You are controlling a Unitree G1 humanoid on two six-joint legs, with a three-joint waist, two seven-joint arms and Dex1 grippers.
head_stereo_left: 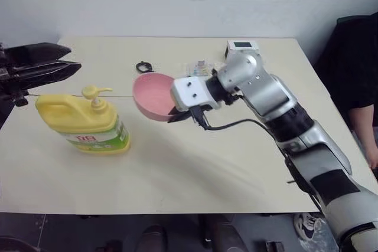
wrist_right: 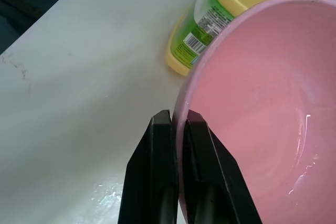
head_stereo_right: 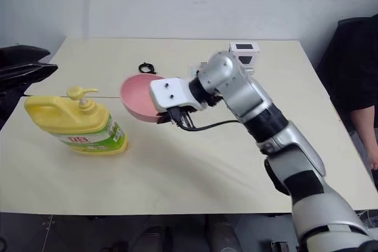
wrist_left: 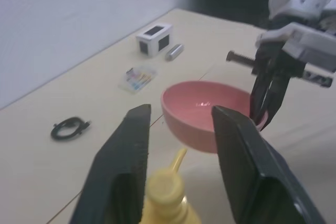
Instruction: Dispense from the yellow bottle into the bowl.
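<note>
The yellow bottle [head_stereo_left: 82, 123] stands on the table's left part, its pump spout pointing right toward the bowl. The pink bowl [head_stereo_left: 152, 95] hangs tilted above the table just right of the bottle, its hollow facing mostly up. My right gripper [head_stereo_left: 179, 114] is shut on the bowl's rim; in the right wrist view its two fingers [wrist_right: 160, 145] pinch the rim between them. My left gripper [head_stereo_left: 74, 57] hovers up and to the left of the bottle, open, holding nothing. In the left wrist view the pump head [wrist_left: 164, 187] shows below the gap between its fingers [wrist_left: 131, 145].
On the far part of the table [head_stereo_left: 195, 163] lie a black cable coil [head_stereo_left: 144, 66], a small packet [head_stereo_left: 201, 68], a grey cylinder [wrist_left: 174, 52] and a white box [head_stereo_left: 242, 45]. A person in dark clothing [head_stereo_left: 357, 81] stands at the right edge.
</note>
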